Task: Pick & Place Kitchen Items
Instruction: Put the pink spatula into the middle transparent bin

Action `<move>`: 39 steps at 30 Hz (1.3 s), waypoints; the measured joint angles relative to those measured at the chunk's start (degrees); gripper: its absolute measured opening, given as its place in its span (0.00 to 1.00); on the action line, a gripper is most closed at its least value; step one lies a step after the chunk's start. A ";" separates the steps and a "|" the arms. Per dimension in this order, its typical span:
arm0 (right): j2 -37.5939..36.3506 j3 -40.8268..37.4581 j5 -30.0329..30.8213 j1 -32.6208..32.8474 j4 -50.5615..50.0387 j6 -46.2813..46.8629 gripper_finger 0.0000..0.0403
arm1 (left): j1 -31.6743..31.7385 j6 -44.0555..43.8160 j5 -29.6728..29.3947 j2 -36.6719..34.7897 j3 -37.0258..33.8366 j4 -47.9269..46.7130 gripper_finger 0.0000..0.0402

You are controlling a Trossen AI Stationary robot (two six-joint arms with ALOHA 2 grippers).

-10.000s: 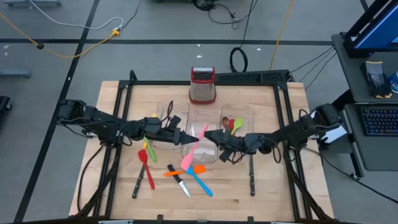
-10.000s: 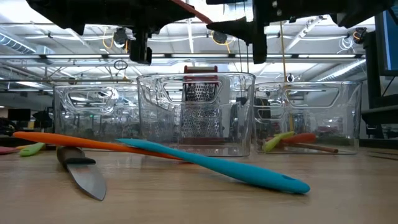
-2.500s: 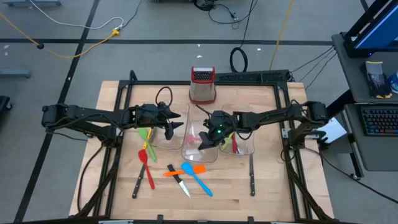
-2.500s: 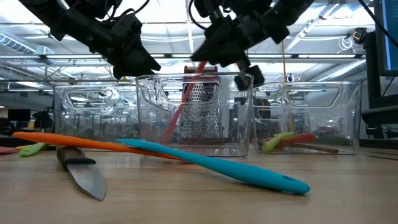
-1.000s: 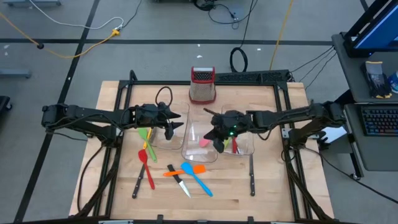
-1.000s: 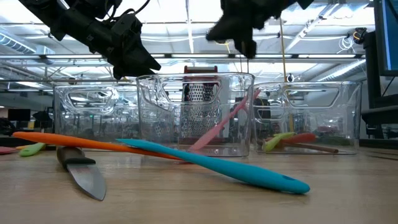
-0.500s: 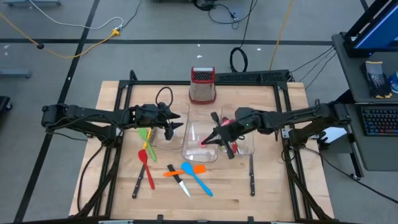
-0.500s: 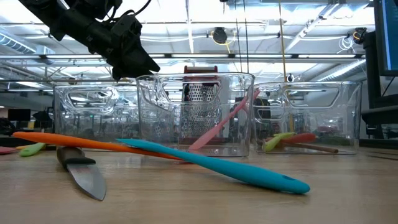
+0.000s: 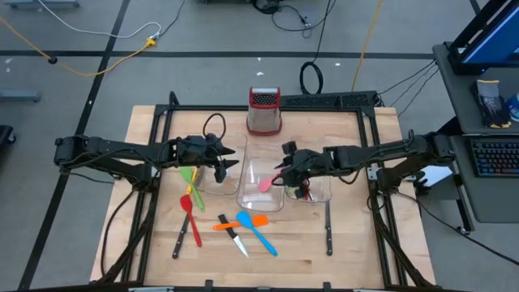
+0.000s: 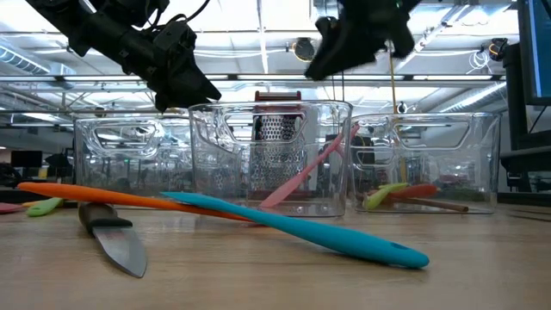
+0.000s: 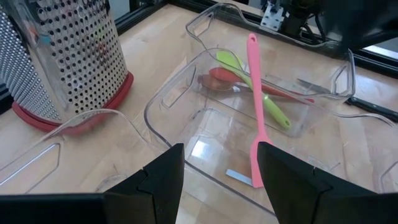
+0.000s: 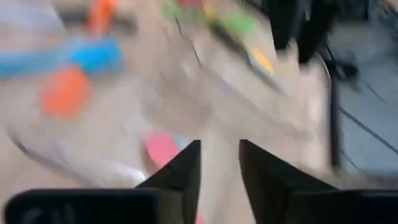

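Note:
A pink spatula (image 9: 268, 182) stands slanted in the middle clear bin (image 9: 244, 191). Its blade (image 11: 257, 168) is on the bin's floor and its handle (image 10: 331, 151) leans on the bin's right wall. My right gripper (image 9: 285, 165) hovers open above that wall, clear of the spatula; in the right wrist view (image 12: 219, 163) nothing is between its fingers. My left gripper (image 9: 233, 166) hangs open over the middle bin's left edge, its fingers (image 11: 163, 180) empty. A green spoon (image 11: 249, 87) and a red one (image 11: 217, 76) lie in the right bin (image 9: 326, 193).
On the near table lie an orange spatula (image 9: 239, 224), a blue spatula (image 9: 258, 232), a knife (image 9: 234, 240), a red spoon (image 9: 191, 221) and a black knife (image 9: 328, 229). Green and yellow utensils (image 9: 192, 183) lie by the left bin. A steel grater (image 9: 264, 112) stands at the far edge.
My right gripper has rolled about its own line above the middle and right bins. It rose out of the low view and came back down. The pink spatula has been set leaning in the middle bin.

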 joint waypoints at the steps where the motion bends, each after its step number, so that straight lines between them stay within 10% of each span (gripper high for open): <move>1: 0.00 0.00 2.33 0.00 -1.60 -1.10 0.32 | 0.00 0.01 0.00 0.01 0.00 -0.01 0.52; 13: 0.00 0.00 9.79 -1.37 -14.01 -5.94 0.51 | 0.02 0.40 -0.04 0.01 0.00 -0.25 0.52; 39: 12.23 -0.50 28.31 -0.35 -13.18 -13.51 0.41 | 0.07 1.11 -0.55 0.01 0.00 -0.70 0.52</move>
